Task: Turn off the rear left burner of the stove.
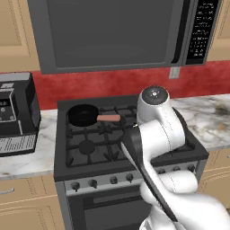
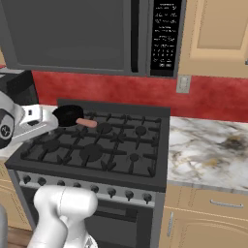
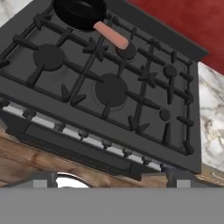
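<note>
The rear left burner (image 3: 74, 15) lies far ahead of the gripper (image 3: 111, 177), under a black skillet (image 3: 79, 11) (its pink handle (image 3: 111, 36) pointing toward the middle burner (image 3: 111, 89)); the stove (image 3: 175, 144) spreads below the hand, its knob strip (image 3: 87, 140) nearest. Whether the fingers are spread or pressed together cannot be told.

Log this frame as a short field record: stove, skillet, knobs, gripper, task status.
stove: dark gas range with black grates, between marble counters
skillet: black, pink handle, sits on the rear left burner, handle pointing toward the middle
knobs: row along the silver front strip, none touched
gripper: above the stove's front edge, fingertips barely visible, state unclear
microwave: mounted above the stove
task status: knob not yet reached
</note>
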